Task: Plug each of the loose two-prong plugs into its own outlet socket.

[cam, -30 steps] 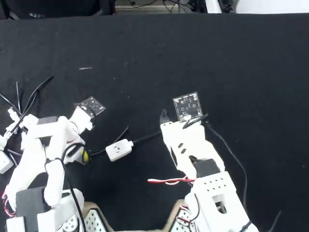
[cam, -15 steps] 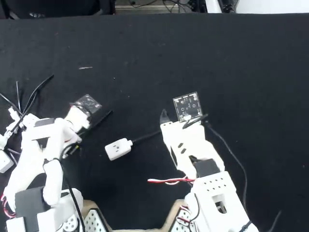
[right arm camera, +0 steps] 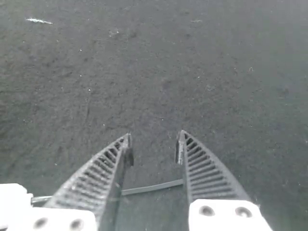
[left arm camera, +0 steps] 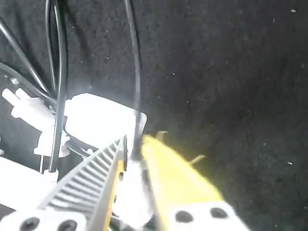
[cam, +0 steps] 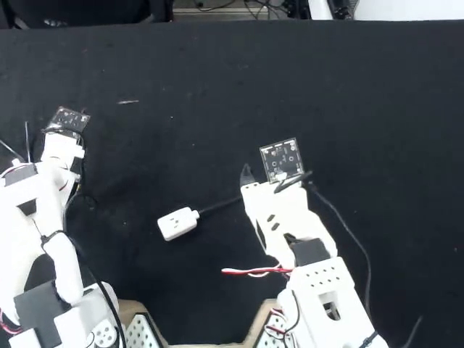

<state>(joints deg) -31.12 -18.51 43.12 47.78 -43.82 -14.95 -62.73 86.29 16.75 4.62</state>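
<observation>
Mid-tabletop point(cam: 304, 80), lying flat: white outlet socket point(cam: 177, 223), nothing plugged in yet, socket cord point(cam: 217, 209) trailing off toward the right arm point(cam: 297, 225). Well apart, at the left edge: white two-prong plug point(left arm camera: 21, 102) beside a white block point(left arm camera: 98, 118), tangled among black leads. Left end effector point(left arm camera: 134, 140) narrowed to a pinch on one thin black lead point(left arm camera: 137, 82) just beside that block. Probably gripped by the lead for want of room among the crowded white bodies, and to bring a plug over from mid-table to the tangle. Right end effector point(right arm camera: 154, 139) parted to a middling gap, holding nothing, poised low over the socket cord crossing beneath the fingers. Likely parked there to pin or steady the socket for insertion. Left to do: every plugging step.
</observation>
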